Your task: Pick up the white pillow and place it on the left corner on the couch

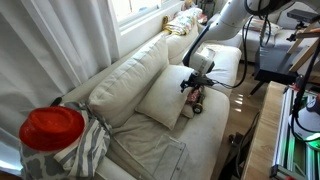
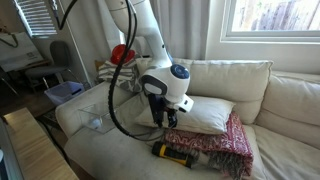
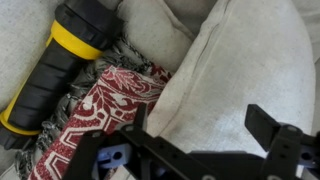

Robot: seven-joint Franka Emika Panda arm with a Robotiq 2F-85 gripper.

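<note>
The white pillow [image 1: 160, 97] lies on the couch [image 1: 125, 85], leaning toward the back cushions; it also shows in an exterior view [image 2: 208, 113] and in the wrist view [image 3: 240, 70]. One corner of it rests on a red patterned fabric with fringe [image 3: 105, 100] [image 2: 228, 145]. My gripper [image 3: 203, 128] is open, its two black fingers spread just over the pillow's near edge. In both exterior views the gripper [image 1: 193, 86] [image 2: 163, 118] hangs at the pillow's front corner. The couch's seat [image 2: 110, 150] is cream fabric.
A yellow and black flashlight [image 3: 55, 65] [image 2: 175, 153] lies on the seat beside the red fabric. A red round object on striped cloth [image 1: 52, 128] sits at the near end of the couch. Windows stand behind the couch, and equipment stands [image 1: 285, 60] beside it.
</note>
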